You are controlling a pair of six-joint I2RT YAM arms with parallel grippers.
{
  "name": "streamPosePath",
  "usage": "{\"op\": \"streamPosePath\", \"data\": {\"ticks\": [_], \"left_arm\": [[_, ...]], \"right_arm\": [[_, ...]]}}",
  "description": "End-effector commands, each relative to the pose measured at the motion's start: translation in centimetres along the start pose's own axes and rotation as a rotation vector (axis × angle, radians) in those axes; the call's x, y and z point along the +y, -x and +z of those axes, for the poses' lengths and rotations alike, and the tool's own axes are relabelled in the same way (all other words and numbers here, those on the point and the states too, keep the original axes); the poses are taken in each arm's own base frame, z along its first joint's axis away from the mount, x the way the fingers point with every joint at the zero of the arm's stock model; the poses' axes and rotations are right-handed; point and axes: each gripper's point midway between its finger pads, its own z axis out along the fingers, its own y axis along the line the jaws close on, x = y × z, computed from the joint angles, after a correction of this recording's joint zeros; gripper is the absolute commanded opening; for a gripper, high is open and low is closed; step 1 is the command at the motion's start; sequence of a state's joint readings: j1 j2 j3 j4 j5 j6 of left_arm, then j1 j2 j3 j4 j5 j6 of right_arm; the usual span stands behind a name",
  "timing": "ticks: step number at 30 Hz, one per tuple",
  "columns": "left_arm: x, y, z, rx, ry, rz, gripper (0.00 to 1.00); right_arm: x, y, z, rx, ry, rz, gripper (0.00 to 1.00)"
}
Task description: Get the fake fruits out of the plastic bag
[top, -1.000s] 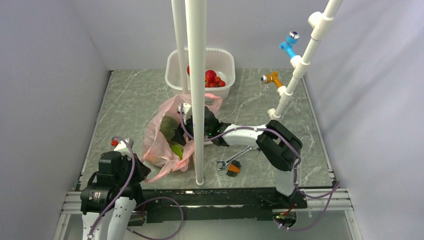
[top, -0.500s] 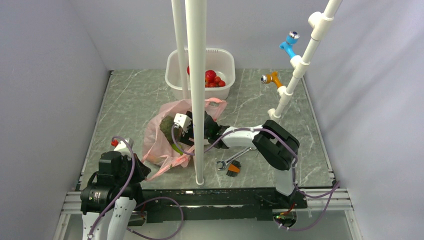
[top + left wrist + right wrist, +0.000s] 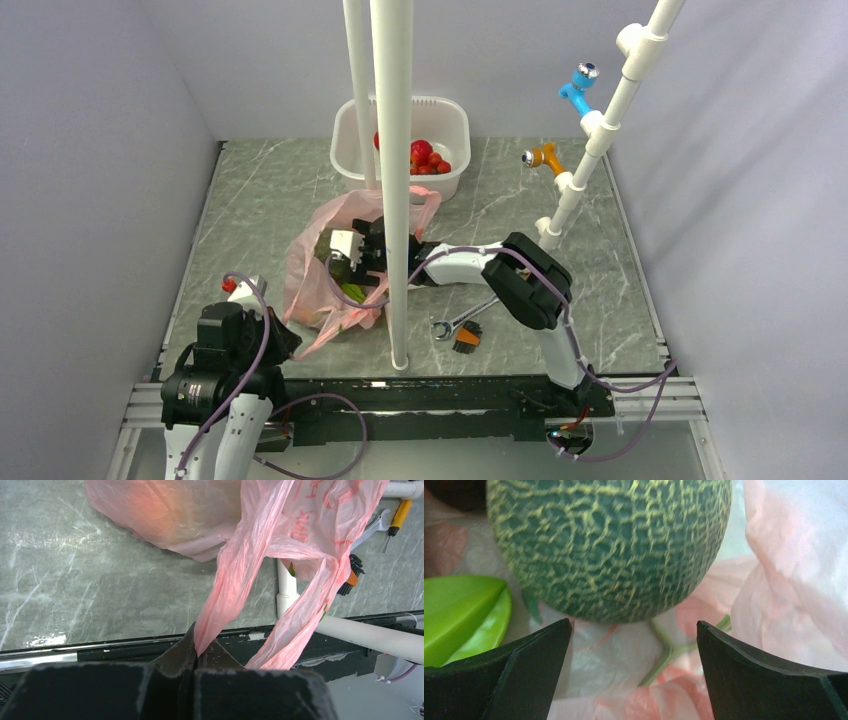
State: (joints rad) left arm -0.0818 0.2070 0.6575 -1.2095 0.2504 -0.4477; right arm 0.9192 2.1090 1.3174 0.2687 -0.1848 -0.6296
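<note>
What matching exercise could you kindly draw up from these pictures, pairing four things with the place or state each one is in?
Things:
1. left gripper
2. right gripper
3. netted green melon
4. red fruits

Places or states:
A. in the white tub, apart from the bag
B. shut on a handle of the pink bag
C. open, holding nothing
D. lying in the bag beside a bright green piece, just ahead of open fingers

Pairs: 1-B, 2-C, 3-D, 4-A
</note>
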Motion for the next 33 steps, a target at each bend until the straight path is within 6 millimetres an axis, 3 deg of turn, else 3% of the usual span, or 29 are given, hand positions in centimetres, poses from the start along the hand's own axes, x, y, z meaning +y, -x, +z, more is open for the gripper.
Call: {"op": "streamPosePath", "data": {"ticks": [1, 9, 11, 14, 16, 22, 27, 33], "left_arm": [[-0.4, 0.6, 0.3, -0.013, -0.021, 0.006, 0.0], [-0.4, 0.5, 0.3, -0.008, -0.021, 0.006, 0.0], [-0.4, 0.5, 0.3, -0.004, -0.02, 0.005, 0.0], [-0.4, 0.5, 0.3, -0.004, -0.02, 0.005, 0.0], [-0.4, 0.5, 0.3, -0.003, -0.02, 0.005, 0.0], [-0.4, 0.5, 0.3, -0.004, -0.017, 0.003, 0.0], [-0.4, 0.5, 0.3, -0.001, -0.017, 0.002, 0.0], [-0.4, 0.5, 0.3, -0.002, -0.016, 0.001, 0.0]], "right_arm": [[-2.2, -0.1, 2.0, -0.006, -0.053, -0.042, 0.99], [-3.4, -1.3, 3.5, 0.017, -0.138, -0.098, 0.93], [-3.5, -1.4, 3.7, 0.033, -0.131, -0.104, 0.84], [-3.7, -0.3, 3.6, 0.015, -0.113, -0.08, 0.51], [-3.9, 0.7, 3.0, -0.014, -0.114, -0.074, 0.36], [-4.1, 2.6, 0.1, -0.034, -0.109, -0.067, 0.25], [-3.8, 4.0, -1.9, -0.046, -0.067, -0.04, 0.02], [-3.3, 6.1, -4.5, -0.103, -0.05, 0.038, 0.0]]}}
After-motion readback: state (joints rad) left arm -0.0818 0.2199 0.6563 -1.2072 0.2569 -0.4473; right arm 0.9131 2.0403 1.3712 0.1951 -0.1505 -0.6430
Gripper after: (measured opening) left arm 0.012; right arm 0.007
